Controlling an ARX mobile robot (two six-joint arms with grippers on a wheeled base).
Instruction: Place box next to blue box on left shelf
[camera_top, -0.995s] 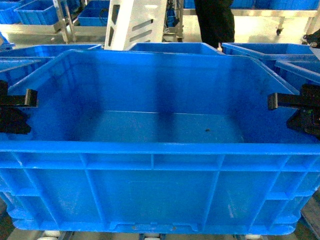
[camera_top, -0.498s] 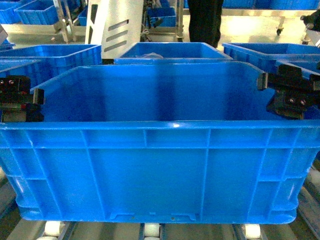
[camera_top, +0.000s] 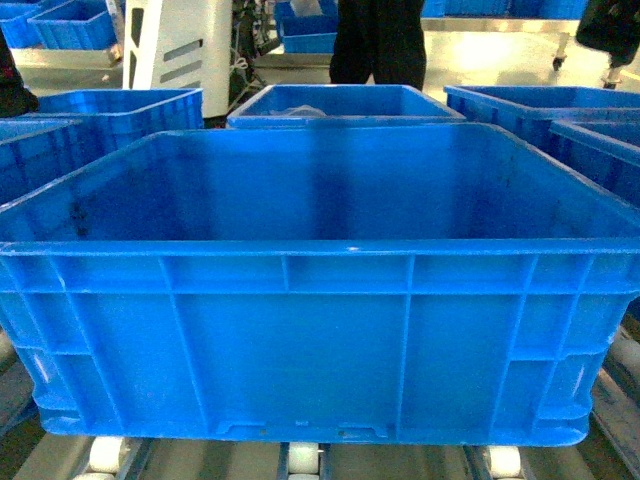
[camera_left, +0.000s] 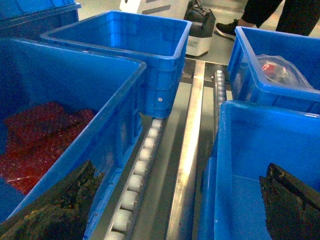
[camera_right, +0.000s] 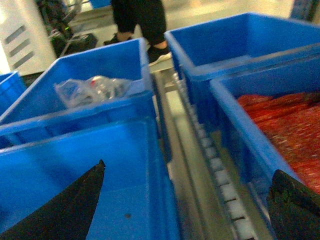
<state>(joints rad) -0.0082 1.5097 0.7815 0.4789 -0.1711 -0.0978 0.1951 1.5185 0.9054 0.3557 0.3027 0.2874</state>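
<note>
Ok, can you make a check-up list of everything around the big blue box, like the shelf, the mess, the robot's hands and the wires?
Surface: left shelf, metal rails with white roller wheels showing between the crates.
Job's things: box sits flat on the rollers; no goods seen inside.
Clutter: side crate holding red material; rear crate holding a clear plastic bag.
Grippers: left end effector open, holding nothing; right end effector open, holding nothing.
Cables: nothing seen.
Surroundings: person in dark trousers and a white machine behind.
</note>
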